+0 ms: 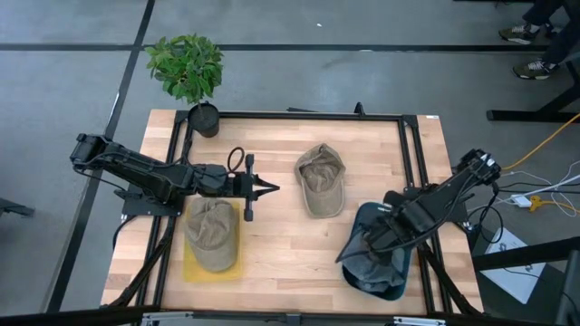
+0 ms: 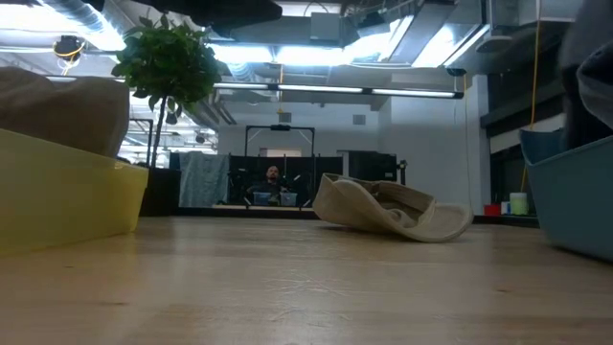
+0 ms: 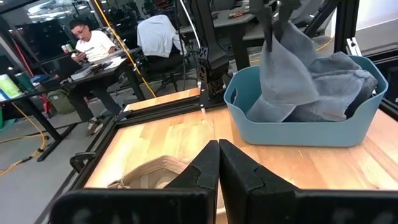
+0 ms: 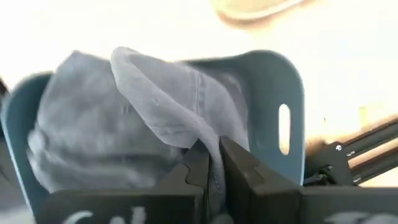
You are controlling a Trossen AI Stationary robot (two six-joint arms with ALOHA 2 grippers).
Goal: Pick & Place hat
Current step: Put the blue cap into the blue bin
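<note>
A robotics lab or open-plan workshop; two dark jointed robot arms (image 1: 145,172) are mounted at a pale wooden counter (image 1: 281,235) ringed by a black metal frame (image 1: 308,116); the floor is grey concrete (image 1: 72,91) marked with dark lines; a yellow cable (image 1: 544,140) and white power leads trail beside the counter's right edge; overhead run bare silver ducts (image 2: 105,14) and long strip lights (image 2: 335,91); beyond the counter a person sits at a cluttered work desk (image 3: 99,62); a potted green plant (image 1: 188,65) stands at the counter's far left corner.
</note>
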